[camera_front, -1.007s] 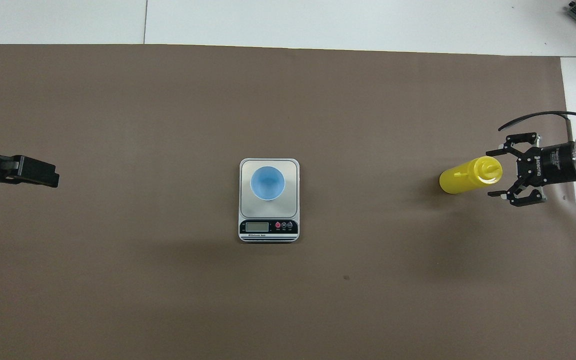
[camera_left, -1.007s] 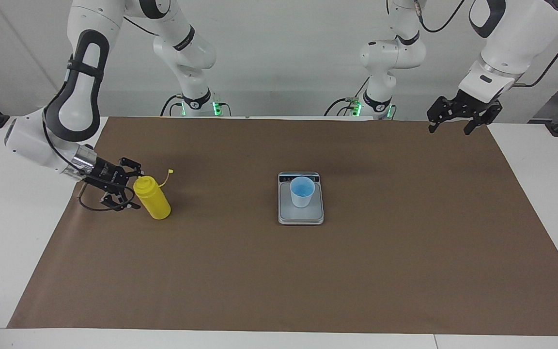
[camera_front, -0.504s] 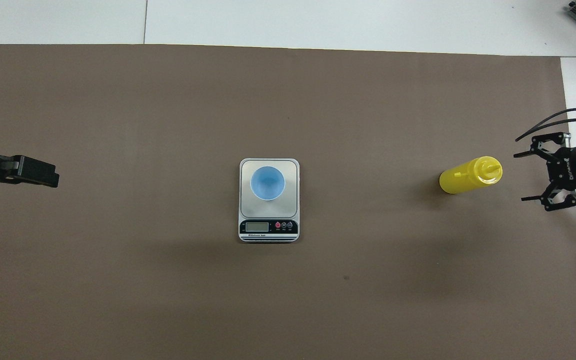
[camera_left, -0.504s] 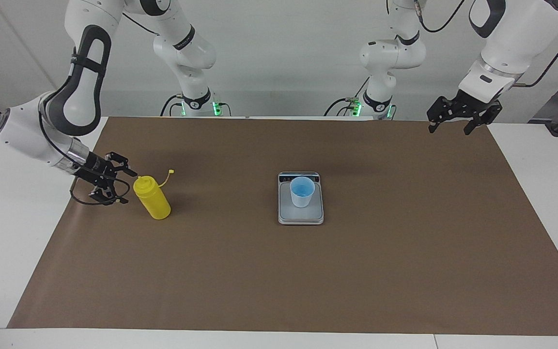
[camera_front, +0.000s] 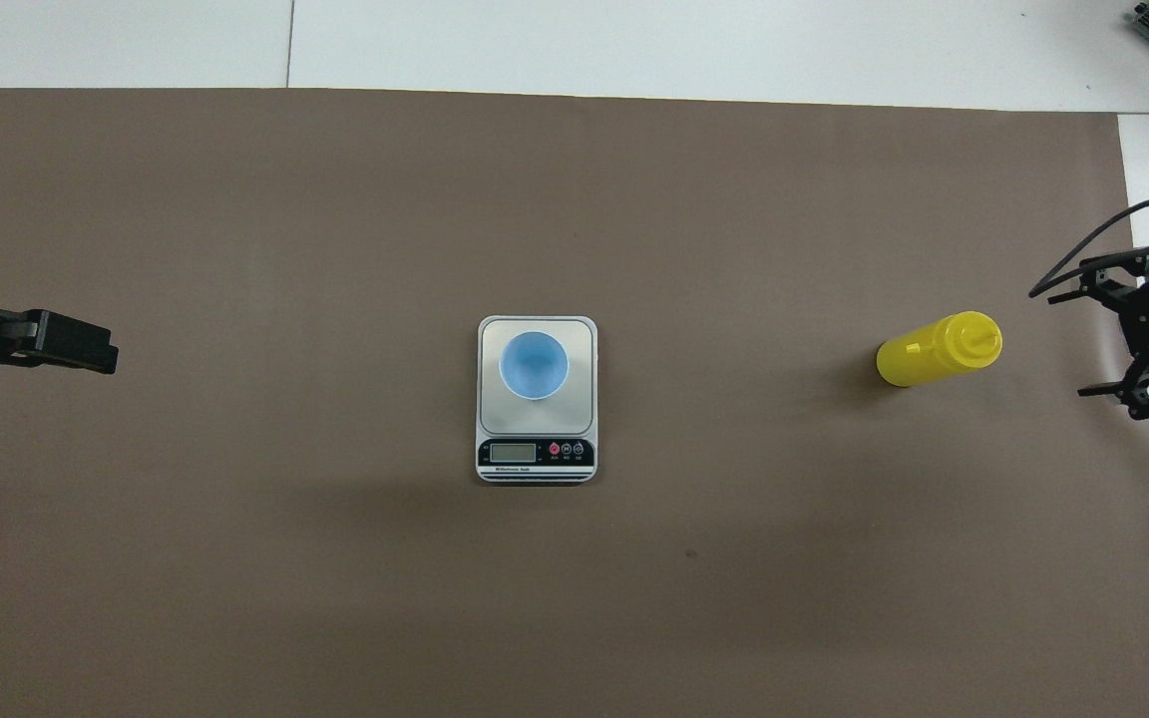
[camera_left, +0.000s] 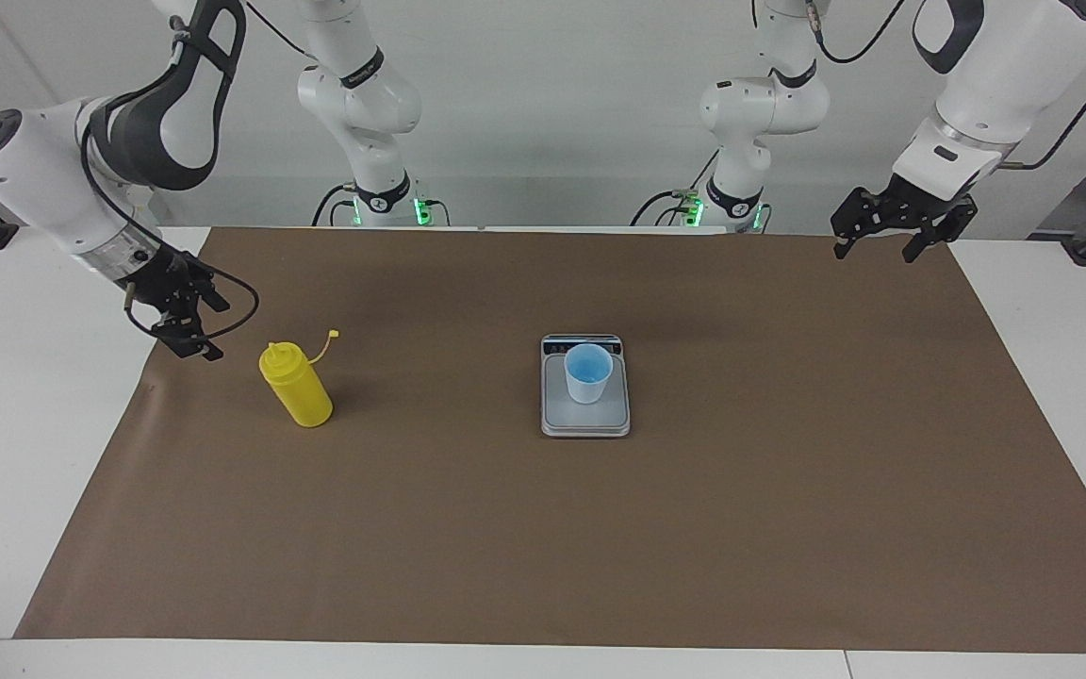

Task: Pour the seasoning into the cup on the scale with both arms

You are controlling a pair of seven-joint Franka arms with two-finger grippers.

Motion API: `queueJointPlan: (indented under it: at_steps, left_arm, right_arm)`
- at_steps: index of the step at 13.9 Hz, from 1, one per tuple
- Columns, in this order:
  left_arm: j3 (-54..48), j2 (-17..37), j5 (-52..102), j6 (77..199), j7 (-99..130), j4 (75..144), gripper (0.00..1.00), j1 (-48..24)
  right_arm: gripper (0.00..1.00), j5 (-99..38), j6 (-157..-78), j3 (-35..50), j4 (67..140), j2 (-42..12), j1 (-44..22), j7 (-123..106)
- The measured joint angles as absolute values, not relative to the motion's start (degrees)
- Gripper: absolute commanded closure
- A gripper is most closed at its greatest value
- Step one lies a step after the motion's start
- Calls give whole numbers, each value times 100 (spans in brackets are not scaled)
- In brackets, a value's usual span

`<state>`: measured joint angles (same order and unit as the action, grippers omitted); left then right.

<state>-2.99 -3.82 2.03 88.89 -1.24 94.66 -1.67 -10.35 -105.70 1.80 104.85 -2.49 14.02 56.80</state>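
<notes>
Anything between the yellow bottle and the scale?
Nothing: only bare brown mat between the yellow bottle and the scale, plain in the overhead view.

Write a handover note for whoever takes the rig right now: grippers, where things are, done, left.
Right gripper: open, empty, raised over the brown mat's edge at the right arm's end, beside the yellow bottle, not touching it.
Left gripper: open, empty, waiting over the mat's edge at the left arm's end.
Bottle: upright on the mat, its tethered cap off the nozzle.
Blue cup: upright on the scale, mid-table.
Done: cup is on the scale.
Left: whether anything was poured cannot be told; check the cup, then grasp the bottle and pour if needed.
</notes>
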Motion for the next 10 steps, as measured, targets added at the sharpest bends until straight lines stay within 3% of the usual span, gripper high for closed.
queueJointPlan:
  at_steps: [10]
  left_arm:
    - [-299,-382,203,8889,-124,9466,0,-167]
  right_arm:
    - [0,-817,-10437,200,10569,-74,446,4922]
